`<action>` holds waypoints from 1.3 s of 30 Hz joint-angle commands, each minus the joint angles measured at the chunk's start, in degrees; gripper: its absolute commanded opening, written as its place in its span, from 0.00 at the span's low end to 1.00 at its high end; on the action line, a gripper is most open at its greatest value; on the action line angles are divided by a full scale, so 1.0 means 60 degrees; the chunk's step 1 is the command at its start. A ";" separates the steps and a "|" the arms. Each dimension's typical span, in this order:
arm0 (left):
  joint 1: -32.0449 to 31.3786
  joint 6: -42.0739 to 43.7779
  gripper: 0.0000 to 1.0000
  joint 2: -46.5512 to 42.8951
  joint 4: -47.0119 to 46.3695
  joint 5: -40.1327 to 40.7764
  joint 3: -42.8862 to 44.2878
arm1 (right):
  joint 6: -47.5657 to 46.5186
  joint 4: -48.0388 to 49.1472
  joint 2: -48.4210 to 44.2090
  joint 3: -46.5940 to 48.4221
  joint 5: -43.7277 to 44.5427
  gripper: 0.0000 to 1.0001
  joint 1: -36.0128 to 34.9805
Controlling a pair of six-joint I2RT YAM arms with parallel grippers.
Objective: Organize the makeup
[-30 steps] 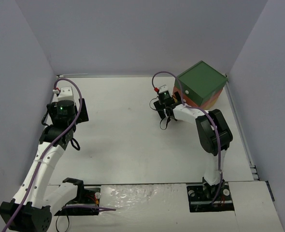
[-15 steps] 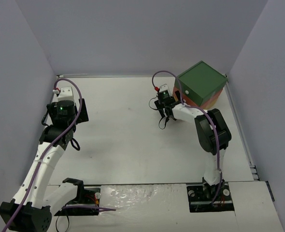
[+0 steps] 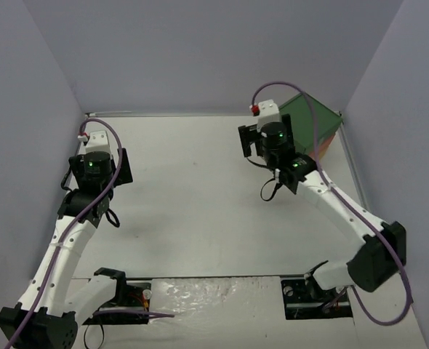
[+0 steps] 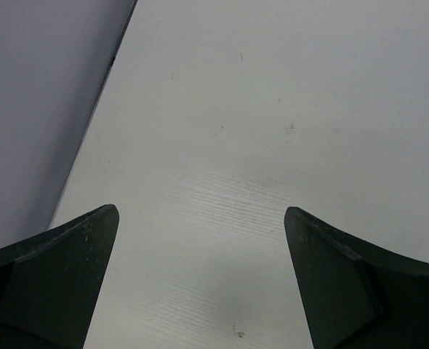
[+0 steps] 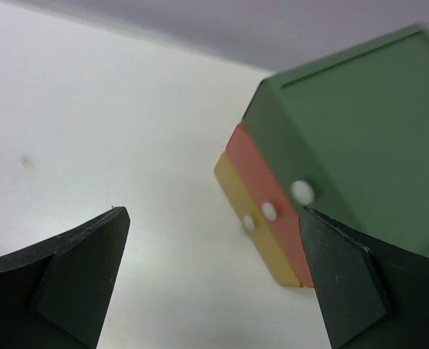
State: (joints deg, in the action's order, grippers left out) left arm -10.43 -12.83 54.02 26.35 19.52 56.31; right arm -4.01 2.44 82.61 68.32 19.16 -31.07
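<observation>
- Makeup: where it lies cannot be told from any of the three views.
- Left gripper (image 3: 98,169) hangs over the far left part of the white table (image 3: 193,211), close to the left wall (image 3: 25,109), and points mostly forward, tilted somewhat down.
- In the left wrist view its two dark fingers (image 4: 62,276) stand spread wide, one in each lower corner. Only bare tabletop with a few small dark specks shows between them, and they have hold of nothing.
- Along the left edge of that same view the table meets the grey-lilac wall.
- Right gripper (image 3: 273,142) is stretched out to the far right part of the table, just beside the drawer chest (image 3: 318,116) in the far right corner. From above, its wrist hides part of the chest's near left side.
- In the right wrist view its dark fingers (image 5: 69,276) are also spread as wide as they go, with nothing gripped and nothing touching them.
- The chest sits ahead of that gripper and to the right of the gap, tilted in the frame, and apart from the fingers.
- The chest has a green top and green upper front, then a red drawer (image 5: 254,171), then a yellow drawer (image 5: 236,193) at the bottom.
- Each of the three fronts carries a small white knob (image 5: 300,191), and all the drawers look pushed in.
- A purple cable (image 3: 360,211) runs along the right arm.
</observation>
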 commanded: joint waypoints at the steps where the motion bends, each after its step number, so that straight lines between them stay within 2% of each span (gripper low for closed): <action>1: 0.0069 0.0014 0.97 -0.0466 -0.0429 0.0032 0.0403 | 0.0656 -0.0209 -0.2484 -0.0235 0.0105 1.00 0.0202; 12: 0.0069 0.0122 0.97 -0.1950 0.1088 -0.0485 0.1586 | 0.1342 -0.1429 -0.6525 -0.1276 0.1909 1.00 0.0228; 18: 0.0069 0.0429 0.97 -0.2714 0.1612 -0.0589 0.2014 | 0.1232 -0.1733 -0.8173 -0.1822 0.1948 1.00 0.0186; 23: 0.0069 0.0483 0.97 -0.3047 0.1913 -0.0573 0.2055 | 0.1224 -0.1754 -0.8502 -0.2085 0.2422 1.00 0.0140; 39: 0.0069 0.0547 0.97 -0.3252 0.2089 -0.0493 0.1861 | 0.1298 -0.1607 -0.8542 -0.2173 0.2611 1.00 0.0081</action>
State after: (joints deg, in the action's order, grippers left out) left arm -10.41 -10.48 33.89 41.15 16.53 66.91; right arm 3.42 -11.35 30.68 55.24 32.81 -30.09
